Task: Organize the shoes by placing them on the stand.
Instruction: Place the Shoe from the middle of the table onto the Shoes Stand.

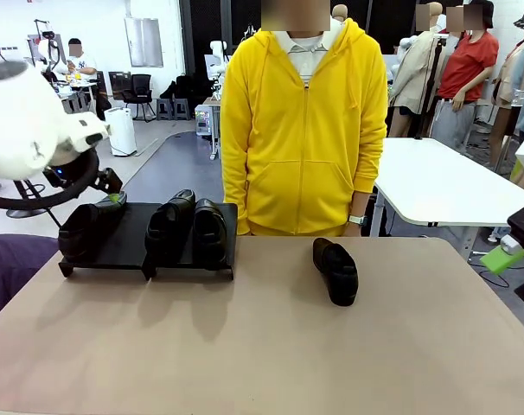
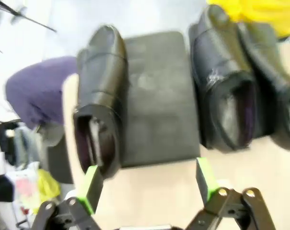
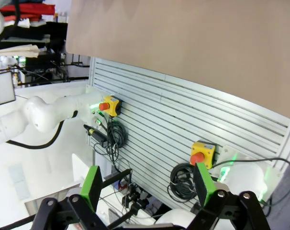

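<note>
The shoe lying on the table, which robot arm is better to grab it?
Probably the right. The loose shoe lies right of the middle of the table, nearer the right claw, which is open and empty. The left claw hangs open over the stand, far on the left.

Shoes (image 1: 335, 271) seen as glossy black leather, smooth, lightly creased. Stand (image 1: 128, 240) at left of frame noted as matt black. Surface (image 1: 262, 346) logged as smooth matt beige. Hoodie (image 1: 301, 138): yellow cloth. Arm shell (image 1: 20, 121), upper left: glossy white plastic.
</note>
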`<state>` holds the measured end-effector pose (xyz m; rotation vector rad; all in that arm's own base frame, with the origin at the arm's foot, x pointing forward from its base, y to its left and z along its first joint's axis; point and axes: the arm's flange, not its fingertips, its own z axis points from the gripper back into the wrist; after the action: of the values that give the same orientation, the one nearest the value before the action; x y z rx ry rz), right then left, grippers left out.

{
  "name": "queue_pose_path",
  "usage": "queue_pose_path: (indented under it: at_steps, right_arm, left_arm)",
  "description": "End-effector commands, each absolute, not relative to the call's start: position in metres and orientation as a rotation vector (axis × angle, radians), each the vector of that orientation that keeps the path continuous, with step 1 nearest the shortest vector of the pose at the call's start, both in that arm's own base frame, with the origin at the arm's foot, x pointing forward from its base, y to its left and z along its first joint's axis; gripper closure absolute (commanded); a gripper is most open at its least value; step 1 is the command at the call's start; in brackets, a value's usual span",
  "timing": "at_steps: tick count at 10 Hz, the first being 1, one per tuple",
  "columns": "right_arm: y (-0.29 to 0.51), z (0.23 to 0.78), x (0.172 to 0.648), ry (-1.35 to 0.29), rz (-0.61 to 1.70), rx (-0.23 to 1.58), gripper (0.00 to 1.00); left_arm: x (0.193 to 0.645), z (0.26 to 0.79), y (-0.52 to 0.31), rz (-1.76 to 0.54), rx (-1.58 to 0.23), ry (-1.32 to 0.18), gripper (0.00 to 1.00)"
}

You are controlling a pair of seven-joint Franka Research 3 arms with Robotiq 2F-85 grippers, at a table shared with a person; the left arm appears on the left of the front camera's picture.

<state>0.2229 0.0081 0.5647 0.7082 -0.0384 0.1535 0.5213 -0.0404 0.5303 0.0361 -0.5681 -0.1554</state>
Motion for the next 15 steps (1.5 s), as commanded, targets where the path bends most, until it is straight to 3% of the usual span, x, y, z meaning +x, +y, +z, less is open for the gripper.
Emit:
queue_pose_path:
  at_steps: [1, 4, 7, 9, 10, 15]
  right_arm:
    - [0.007, 0.568, 0.224, -0.039, 0.161, 0.707, 0.00]
    - [0.007, 0.568, 0.224, -0.039, 0.161, 0.707, 0.00]
    - [0.007, 0.568, 0.224, -0.039, 0.161, 0.707, 0.00]
    - [0.007, 0.568, 0.224, -0.039, 0.161, 0.707, 0.00]
    - [0.007, 0.568, 0.224, -0.039, 0.161, 0.707, 0.00]
    - [0.007, 0.568, 0.224, -0.039, 0.161, 0.707, 0.00]
  left_arm:
    - [0.465, 0.580, -0.018, -0.225, -0.036, -0.548, 0.00]
    - [0.368, 0.623, 0.014, -0.466, -0.464, -0.383, 0.00]
    - [0.274, 0.601, 0.074, -0.101, -0.616, -0.222, 0.00]
    - [0.266, 0.576, 0.099, -0.076, -0.528, 0.018, 0.00]
    - [0.260, 0.597, 0.081, -0.184, -0.619, -0.181, 0.00]
    - [0.260, 0.597, 0.081, -0.184, -0.619, -0.181, 0.00]
